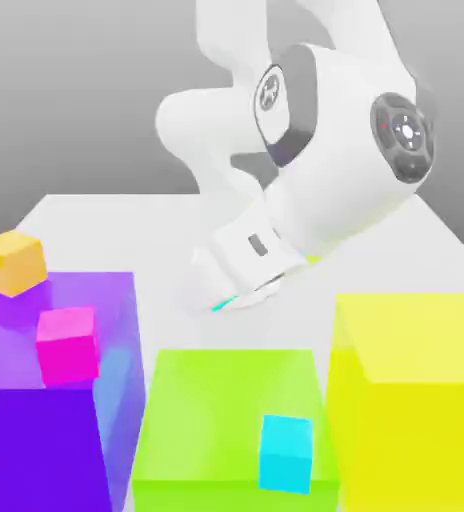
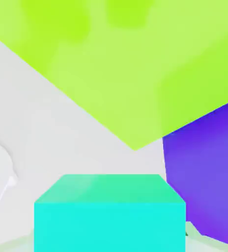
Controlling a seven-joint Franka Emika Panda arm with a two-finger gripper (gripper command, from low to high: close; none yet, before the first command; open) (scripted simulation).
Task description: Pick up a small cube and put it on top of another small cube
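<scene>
The small teal cube (image 2: 110, 212) sits in my gripper, close under the hand camera. In the exterior view only a thin teal sliver of that cube (image 1: 220, 303) peeks out beneath the white hand. My gripper (image 1: 234, 292) is tilted above the table, holding that cube, behind the big green block (image 1: 234, 420). A lighter sky-blue small cube (image 1: 286, 453) rests on top of the green block near its front edge.
A big purple block (image 1: 46, 400) on the exterior view's left carries a small orange cube (image 1: 13, 262) and a small magenta cube (image 1: 68, 345). A big yellow block (image 1: 416, 400) stands on the right. The green block (image 2: 126, 69) and purple block (image 2: 204, 172) lie close beyond the teal cube.
</scene>
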